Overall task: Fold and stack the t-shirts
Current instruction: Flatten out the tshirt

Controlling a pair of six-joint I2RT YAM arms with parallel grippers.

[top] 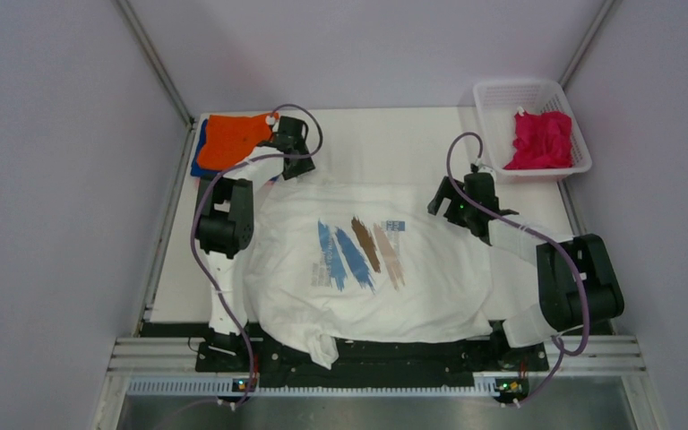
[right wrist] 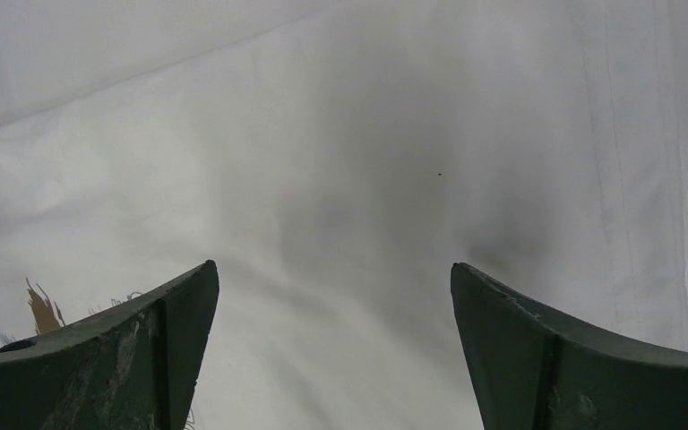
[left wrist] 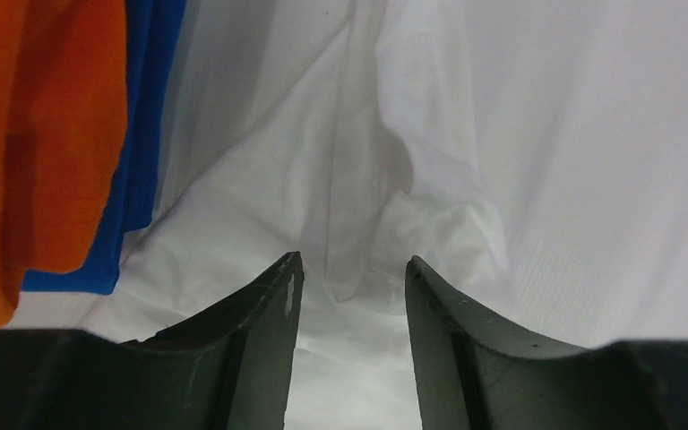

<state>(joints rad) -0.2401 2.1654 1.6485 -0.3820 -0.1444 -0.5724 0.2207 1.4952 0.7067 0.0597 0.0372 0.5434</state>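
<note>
The white t-shirt (top: 385, 287) with blue, brown and tan brush strokes lies spread across the table's middle. An orange shirt (top: 233, 137) lies folded on a blue shirt (top: 200, 152) at the back left; both show at the left of the left wrist view, orange (left wrist: 36, 134) and blue (left wrist: 143, 116). A magenta shirt (top: 542, 139) is bunched in the basket. My left gripper (top: 297, 161) is open just above a rumpled fold of the white shirt (left wrist: 358, 233) at its back left. My right gripper (top: 448, 204) is open above the shirt's back right part (right wrist: 340, 224).
A white mesh basket (top: 493, 94) stands at the back right corner. The white shirt's side (top: 322, 349) hangs over the near edge between the arm bases. Grey walls close in both sides of the table.
</note>
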